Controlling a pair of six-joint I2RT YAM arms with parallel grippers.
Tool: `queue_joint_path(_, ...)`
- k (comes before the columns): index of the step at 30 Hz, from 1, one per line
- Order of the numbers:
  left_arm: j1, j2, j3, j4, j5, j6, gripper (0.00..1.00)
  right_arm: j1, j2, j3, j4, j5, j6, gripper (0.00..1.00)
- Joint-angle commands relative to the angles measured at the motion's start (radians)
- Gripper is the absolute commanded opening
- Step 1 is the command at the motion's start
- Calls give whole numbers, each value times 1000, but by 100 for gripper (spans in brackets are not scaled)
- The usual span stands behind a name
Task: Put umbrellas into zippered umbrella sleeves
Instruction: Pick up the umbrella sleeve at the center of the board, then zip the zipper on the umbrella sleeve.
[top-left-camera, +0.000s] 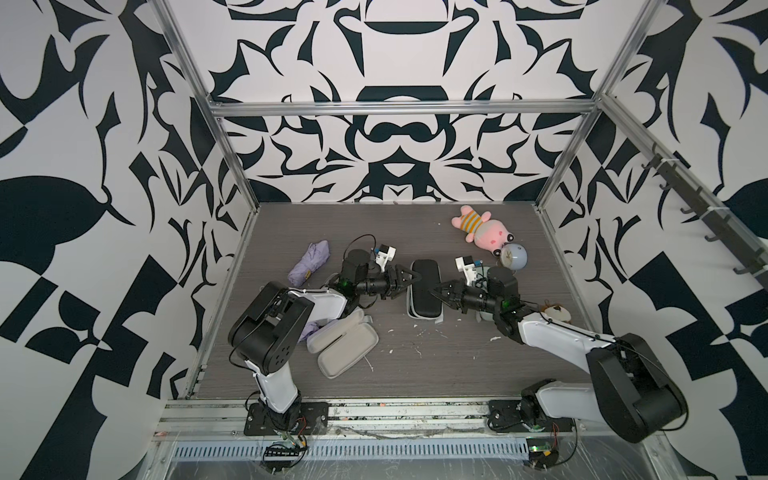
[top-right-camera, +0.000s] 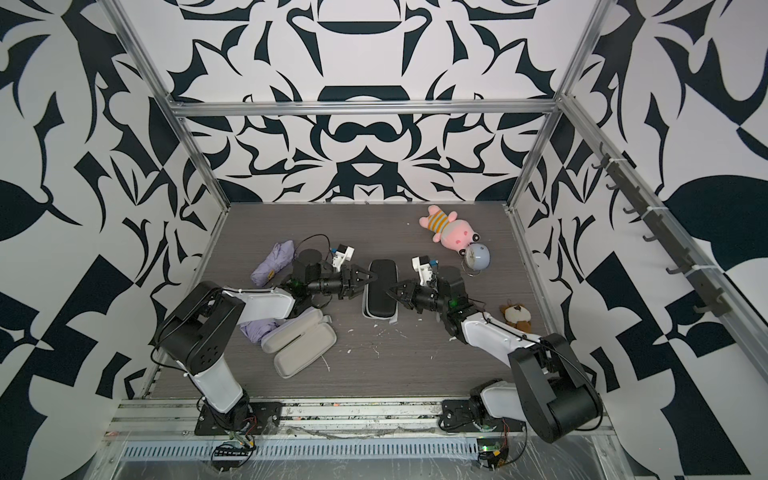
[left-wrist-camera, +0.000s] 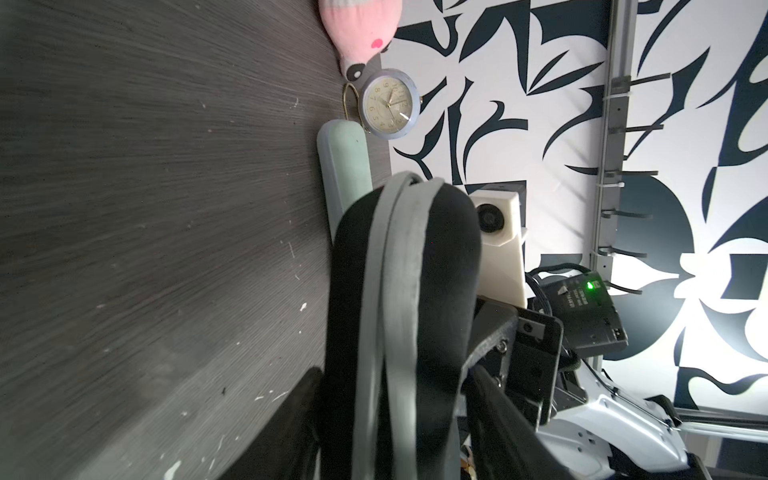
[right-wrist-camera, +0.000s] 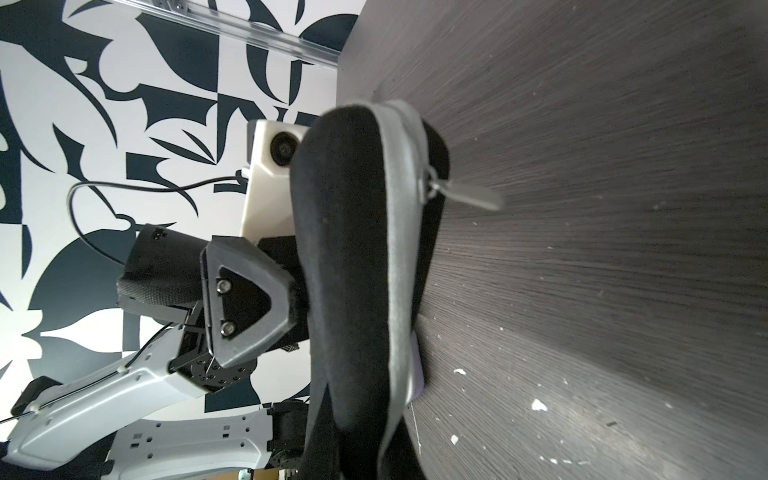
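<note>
Two grippers meet at the black sleeve (top-left-camera: 424, 286), which is up in the air above the middle of the table (top-left-camera: 449, 365). The left gripper (top-left-camera: 411, 277) reaches it from one long side; in the left wrist view its jaws stand apart with the sleeve's shell between them, but I cannot tell whether they press on it. The right gripper (top-left-camera: 434, 292) comes at the opposite long side with its jaws closed together and its tips at the sleeve's edge; whether they pinch the rim is hidden. A grey zip pull (right-wrist-camera: 465, 195) sticks out sideways from the sleeve. One lilac umbrella (top-left-camera: 309, 264) lies on the left of the table, well apart from the black sleeve. A second lilac umbrella (top-left-camera: 309, 331) is partly under the left arm (top-left-camera: 291, 307), just beside an open sleeve (top-left-camera: 347, 347) showing its grey lining. A mint sleeve (left-wrist-camera: 347, 166) lies beyond the black one, near the clock (left-wrist-camera: 390, 102) and the pink plush toy (top-left-camera: 484, 230)
</note>
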Motion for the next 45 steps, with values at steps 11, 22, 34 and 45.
queue_joint_path(11, 88, -42, 113, -170, 178, 235, 35, 38, -109, 117, -224, -37, -249, 41)
queue_joint_path(22, 105, -126, 412, -1107, 327, 1164, 27, 202, -406, 3, -294, 735, -1203, 40)
queue_joint_path(34, 31, -259, 370, -1087, 162, 1387, 0, 280, -442, 35, -306, 770, -1423, 46)
queue_joint_path(45, 16, -237, 417, -1120, 179, 1345, 0, 385, -365, 46, -141, 883, -1556, 45)
